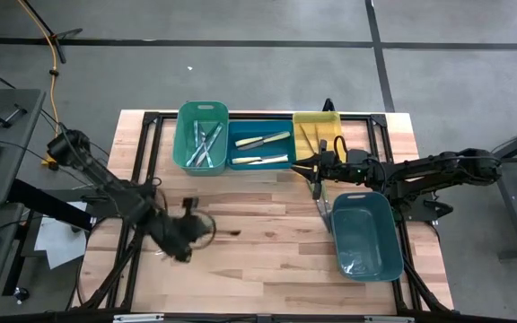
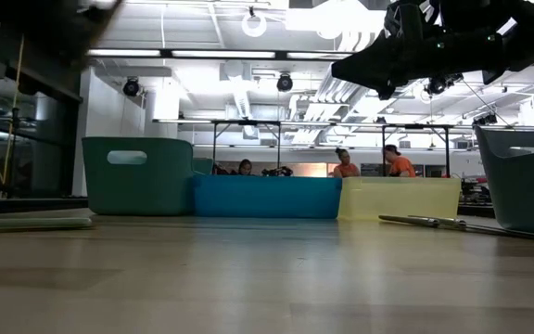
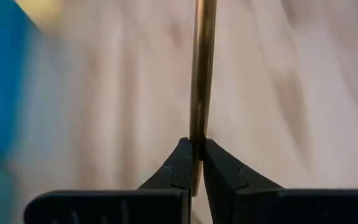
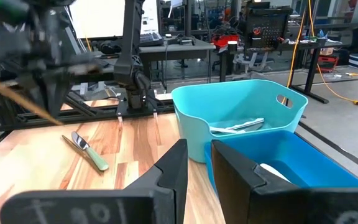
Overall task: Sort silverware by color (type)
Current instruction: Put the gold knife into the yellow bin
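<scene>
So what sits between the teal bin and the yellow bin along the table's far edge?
The blue bin sits between the teal bin and the yellow bin, holding pale-handled utensils; the high view shows it.

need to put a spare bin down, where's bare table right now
Widest bare wood: the near half of the table, between the left pincer with its brownish utensil and the loose teal bin. Crowded: the far edge, with the teal bin, blue bin and yellow bin, and around the right pincer.
</scene>
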Tool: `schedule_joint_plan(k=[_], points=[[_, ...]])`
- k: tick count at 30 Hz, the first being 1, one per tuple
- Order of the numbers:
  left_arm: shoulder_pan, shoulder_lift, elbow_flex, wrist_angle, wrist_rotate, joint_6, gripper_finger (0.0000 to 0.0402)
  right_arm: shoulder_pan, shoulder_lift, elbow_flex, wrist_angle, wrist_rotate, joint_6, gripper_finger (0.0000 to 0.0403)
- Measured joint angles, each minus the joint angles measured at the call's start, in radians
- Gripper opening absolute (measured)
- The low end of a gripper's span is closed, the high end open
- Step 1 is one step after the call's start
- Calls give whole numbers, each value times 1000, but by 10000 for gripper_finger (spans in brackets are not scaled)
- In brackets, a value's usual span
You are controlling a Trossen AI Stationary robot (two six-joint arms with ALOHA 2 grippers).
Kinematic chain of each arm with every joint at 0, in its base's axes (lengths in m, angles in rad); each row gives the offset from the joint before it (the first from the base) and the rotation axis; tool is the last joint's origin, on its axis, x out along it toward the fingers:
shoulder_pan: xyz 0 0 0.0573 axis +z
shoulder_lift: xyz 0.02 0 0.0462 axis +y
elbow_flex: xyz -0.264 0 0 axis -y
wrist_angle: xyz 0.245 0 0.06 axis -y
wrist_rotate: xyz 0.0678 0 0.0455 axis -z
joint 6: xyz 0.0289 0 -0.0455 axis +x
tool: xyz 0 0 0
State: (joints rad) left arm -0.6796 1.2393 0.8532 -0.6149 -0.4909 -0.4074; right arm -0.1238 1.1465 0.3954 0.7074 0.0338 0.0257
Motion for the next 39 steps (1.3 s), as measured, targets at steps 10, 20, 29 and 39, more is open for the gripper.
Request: schedule_joint_plan(k=[10, 20, 29, 39], points=[[441, -155, -431, 1103, 224, 538, 10, 0, 0, 0, 23, 0, 1, 67], [675, -139, -544, 1377, 351, 489, 8, 0, 89, 0, 262, 0, 19, 67], [676, -124, -544, 1359, 351, 471, 8, -2, 186, 40, 304, 7, -4, 67], [687, -73, -518, 1373, 351, 408, 8, 2, 365, 195, 299, 9, 23, 114]])
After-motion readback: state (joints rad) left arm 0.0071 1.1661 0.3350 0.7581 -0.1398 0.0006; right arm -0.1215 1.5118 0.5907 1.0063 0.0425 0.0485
